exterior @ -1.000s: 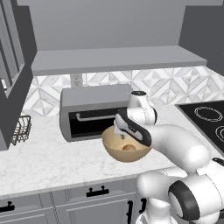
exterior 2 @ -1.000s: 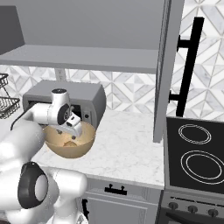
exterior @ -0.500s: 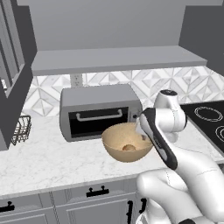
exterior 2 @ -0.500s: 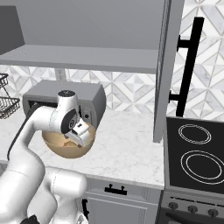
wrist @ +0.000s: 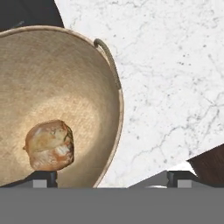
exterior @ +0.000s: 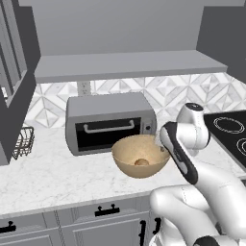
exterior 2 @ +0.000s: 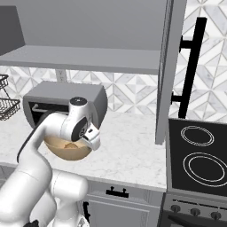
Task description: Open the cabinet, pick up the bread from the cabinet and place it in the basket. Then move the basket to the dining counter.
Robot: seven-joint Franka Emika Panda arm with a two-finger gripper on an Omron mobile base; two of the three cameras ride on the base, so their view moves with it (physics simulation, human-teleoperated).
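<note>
The round tan basket [exterior: 130, 153] stands on the marble worktop in front of the toaster oven. The small golden-brown bread [exterior: 141, 162] lies in its bottom, also seen as the bread [wrist: 49, 145] in the hand view. My gripper [wrist: 113, 177] is open and hangs over the basket's [wrist: 65, 87] right rim, near a small rim handle [wrist: 109, 59]. One fingertip [wrist: 46, 176] is over the inside, the other over the worktop. The gripper [exterior 2: 94, 142] holds nothing. The cabinet's grey shelf [exterior: 129, 65] is above, its doors swung open. The dining counter is out of view.
A grey toaster oven [exterior: 108, 122] stands right behind the basket. A dark wire basket [exterior: 24, 141] sits at the far left. The black stove [exterior 2: 199, 155] is on the right. The open cabinet door [exterior 2: 165, 71] with its black handle hangs over the worktop [exterior 2: 128, 150].
The hand has swung from above the middle of the basket to its right rim and turned. The bread lies still in the basket. The jaws have stayed open.
</note>
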